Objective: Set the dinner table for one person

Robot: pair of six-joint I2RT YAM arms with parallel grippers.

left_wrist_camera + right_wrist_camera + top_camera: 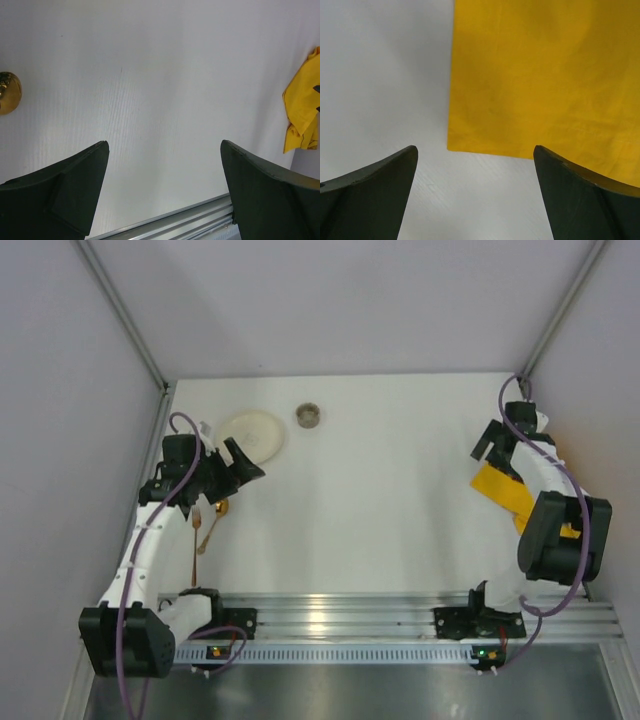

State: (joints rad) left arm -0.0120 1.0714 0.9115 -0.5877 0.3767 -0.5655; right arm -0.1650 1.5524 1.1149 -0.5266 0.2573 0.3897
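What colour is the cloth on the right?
The cloth is yellow; clearest in the right wrist view.

White bench (380,490) with an aluminium rail (350,608) along its near edge. Toward the far left corner lies a white plate (253,433), with a small round cup (308,415) just to its right. Gold cutlery (205,530) lies nearer the rail on the left, apart from the plate. A yellow cloth (500,495) lies flat by the right edge, well apart from the other items.
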